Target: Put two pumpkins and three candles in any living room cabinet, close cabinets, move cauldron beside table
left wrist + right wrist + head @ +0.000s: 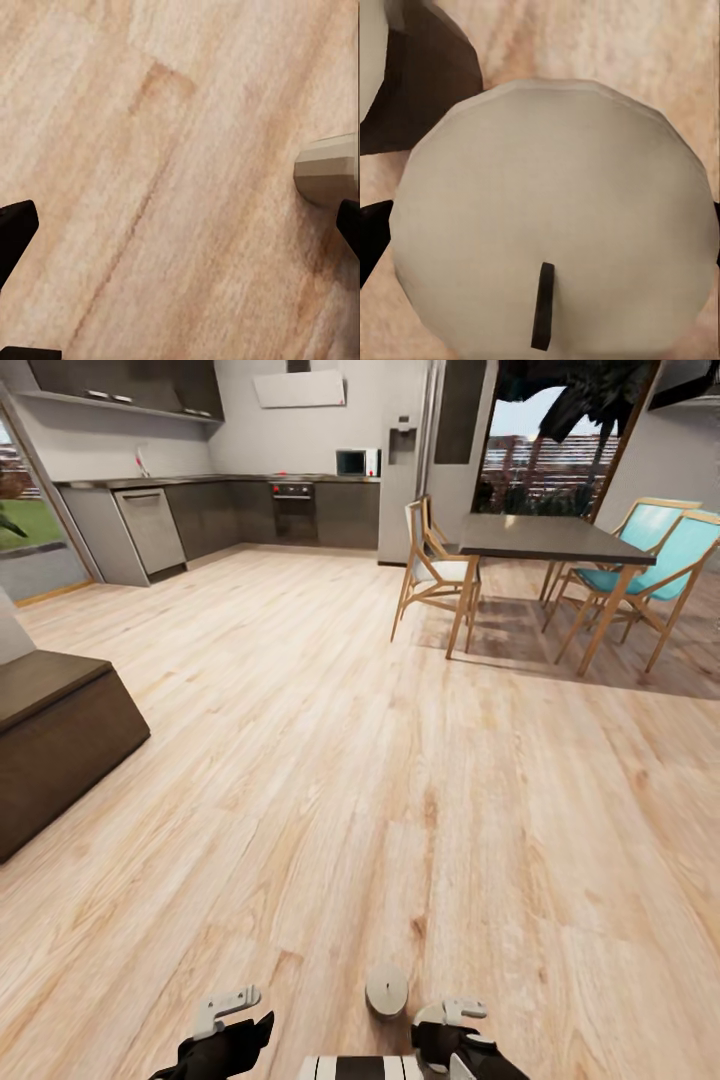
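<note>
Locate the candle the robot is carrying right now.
The candle sits low in the head view, at the right claw, above bare plank floor; its wick faces the right wrist camera.

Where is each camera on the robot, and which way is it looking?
Head view: high on the robot's head, looking forward and down across the wood floor toward the kitchen and dining table; the left hand and right hand show at the bottom.
Left wrist view: by the left hand, facing down at the floor; dark fingertips show.
Right wrist view: by the right hand, close on a candle.
Shared: the candle shows in all three.
</note>
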### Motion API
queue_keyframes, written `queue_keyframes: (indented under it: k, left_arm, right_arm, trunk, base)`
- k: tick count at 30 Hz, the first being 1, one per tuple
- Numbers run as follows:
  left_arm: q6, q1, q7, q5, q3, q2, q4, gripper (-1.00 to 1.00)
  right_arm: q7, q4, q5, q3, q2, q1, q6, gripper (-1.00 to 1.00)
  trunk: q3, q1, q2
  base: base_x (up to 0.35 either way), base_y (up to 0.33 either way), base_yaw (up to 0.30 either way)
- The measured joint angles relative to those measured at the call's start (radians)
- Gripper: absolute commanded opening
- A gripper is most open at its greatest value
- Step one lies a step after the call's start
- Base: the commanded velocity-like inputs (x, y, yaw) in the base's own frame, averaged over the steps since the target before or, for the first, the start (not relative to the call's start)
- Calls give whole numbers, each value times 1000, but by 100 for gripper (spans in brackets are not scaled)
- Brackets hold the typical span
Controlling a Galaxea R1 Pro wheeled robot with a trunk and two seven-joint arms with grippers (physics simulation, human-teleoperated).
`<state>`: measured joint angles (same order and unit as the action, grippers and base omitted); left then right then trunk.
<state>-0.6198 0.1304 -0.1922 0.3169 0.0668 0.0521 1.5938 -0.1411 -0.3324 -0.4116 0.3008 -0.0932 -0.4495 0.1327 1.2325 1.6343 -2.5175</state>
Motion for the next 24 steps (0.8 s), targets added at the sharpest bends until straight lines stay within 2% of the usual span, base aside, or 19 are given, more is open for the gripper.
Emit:
queue_keyframes:
  k: [1, 5, 10, 12, 24]
  left_arm:
    - [0, 0, 0, 0, 0, 0, 0, 100]
    - [0, 0, 0, 0, 0, 0, 0, 100]
    - [1, 0, 0, -1, 0, 0, 0, 100]
    - [1, 0, 0, -1, 0, 0, 0, 100]
    - [2, 0, -1, -1, 0, 0, 0, 100]
  right_arm:
    - [0, 0, 3, -18, 6, 0, 1, -100]
    - [0, 1, -1, -49, 30, 0, 3, -100]
    - [5, 0, 0, -144, 43, 1, 1, -100]
    - [8, -1, -1, -166, 46, 2, -1, -100]
    - [5, -46, -2, -183, 46, 6, 3, -100]
  trunk:
    - [-4, 0, 0]
    - [-19, -2, 1]
    - [-39, -5, 2]
    - [-46, -5, 3]
    - [-93, -11, 6]
  base:
    - [0, 0, 0]
    - [0, 0, 0]
    - [0, 0, 0]
    - [0, 0, 0]
    - [0, 0, 0]
